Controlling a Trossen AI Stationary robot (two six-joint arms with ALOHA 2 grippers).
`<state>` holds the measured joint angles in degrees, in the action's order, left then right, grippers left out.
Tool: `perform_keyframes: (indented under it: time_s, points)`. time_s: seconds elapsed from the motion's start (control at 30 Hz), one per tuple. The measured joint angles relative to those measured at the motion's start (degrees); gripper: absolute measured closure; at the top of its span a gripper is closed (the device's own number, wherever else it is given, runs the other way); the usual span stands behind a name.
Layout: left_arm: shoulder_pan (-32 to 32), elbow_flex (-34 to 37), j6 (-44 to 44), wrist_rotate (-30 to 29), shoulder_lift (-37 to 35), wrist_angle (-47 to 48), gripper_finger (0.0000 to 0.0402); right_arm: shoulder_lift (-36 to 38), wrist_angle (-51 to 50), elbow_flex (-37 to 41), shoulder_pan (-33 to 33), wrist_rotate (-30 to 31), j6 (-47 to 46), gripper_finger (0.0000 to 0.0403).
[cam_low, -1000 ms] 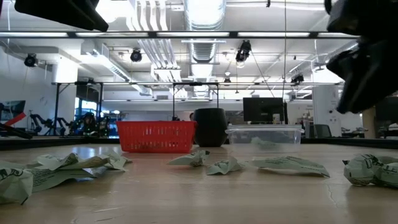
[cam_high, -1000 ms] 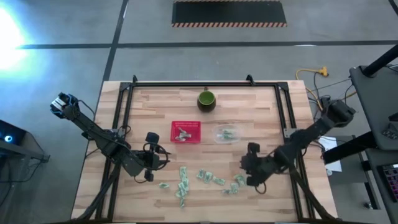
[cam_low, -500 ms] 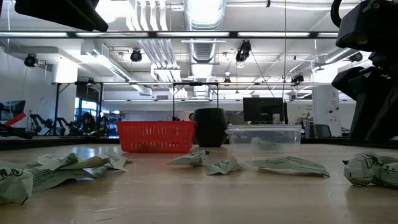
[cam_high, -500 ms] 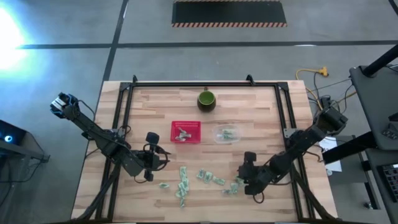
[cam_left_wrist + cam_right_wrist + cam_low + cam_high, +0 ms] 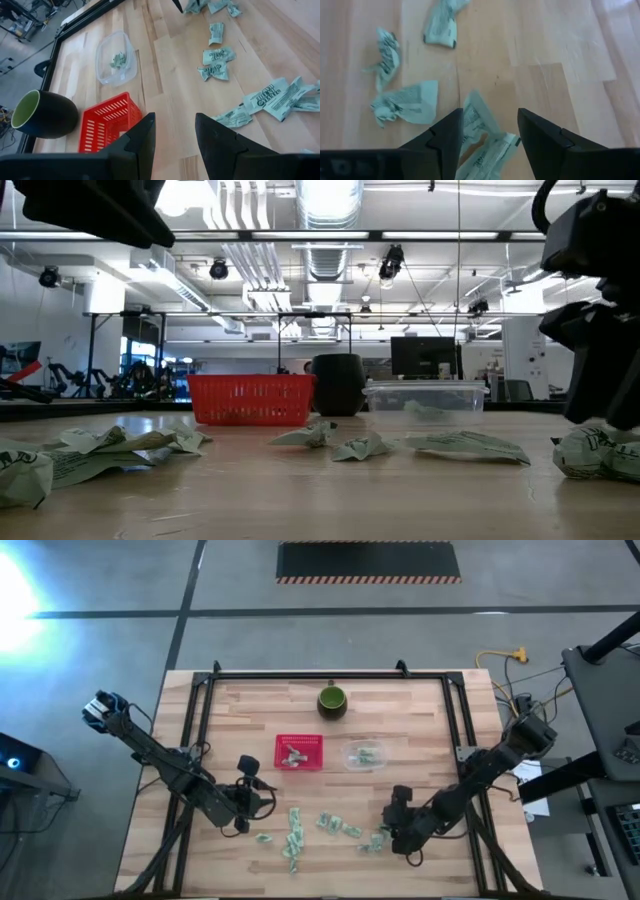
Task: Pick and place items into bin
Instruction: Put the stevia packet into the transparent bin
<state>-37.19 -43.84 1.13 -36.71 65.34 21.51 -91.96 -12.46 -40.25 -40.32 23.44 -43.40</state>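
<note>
Several pale green-and-white wrapped pieces (image 5: 322, 830) lie scattered along the near part of the table. The red basket (image 5: 299, 751) stands mid-table with pieces inside. My right gripper (image 5: 487, 120) is open and low over the right end of the scatter (image 5: 378, 840). It points down at a slant, and its fingers stand on either side of one crumpled piece (image 5: 480, 131) that lies on the table. My left gripper (image 5: 175, 120) hangs open above the table at the near left (image 5: 262, 802), with nothing between its fingers. My right gripper straddles a crumpled piece (image 5: 470, 107) from above at a slant, and the piece rests on the wood. Its fingers (image 5: 447, 135) stand close beside the piece. Whether they touch it, I cannot tell.
A clear plastic container (image 5: 365, 756) holding a few pieces stands right of the basket. A dark green cup (image 5: 332, 700) stands at the far middle. A black frame (image 5: 200, 730) runs along the table's left, far and right sides. Bare wood lies between basket and scatter.
My right gripper has come down and moved toward the table's near edge, onto the right end of the scattered pieces. The pieces have stayed where they were.
</note>
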Motion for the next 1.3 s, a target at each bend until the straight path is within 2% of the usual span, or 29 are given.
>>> perform_keyframes:
  time_s: [0.2, 0.4, 0.83, 1.17, 1.3]
  points:
    - [0.0, -0.1, 0.0, 0.0, -0.3, -0.1, 0.0278, -2.1, 1.2, 0.0, 0.0, -1.3, -0.1, 0.0229]
    - [0.1, 0.0, 0.0, 0.0, -0.3, -0.1, 0.0278, -2.6, 1.4, -0.1, 0.0, -1.4, 0.9, 0.0255]
    - [0.0, 0.0, 0.0, 0.0, -0.3, -0.1, 0.0278, -2.2, 1.1, -0.1, 0.0, -1.4, 4.9, 0.0387]
    - [0.0, 0.0, 0.0, 0.0, -0.3, 0.0, 0.0278, -0.6, 0.9, -1.3, 0.0, 2.8, 10.9, 0.0394]
    - [0.0, 0.1, 0.0, 0.0, -0.3, 0.0, 0.0278, 1.7, 0.8, -1.9, 0.1, 6.4, 14.9, 0.0394]
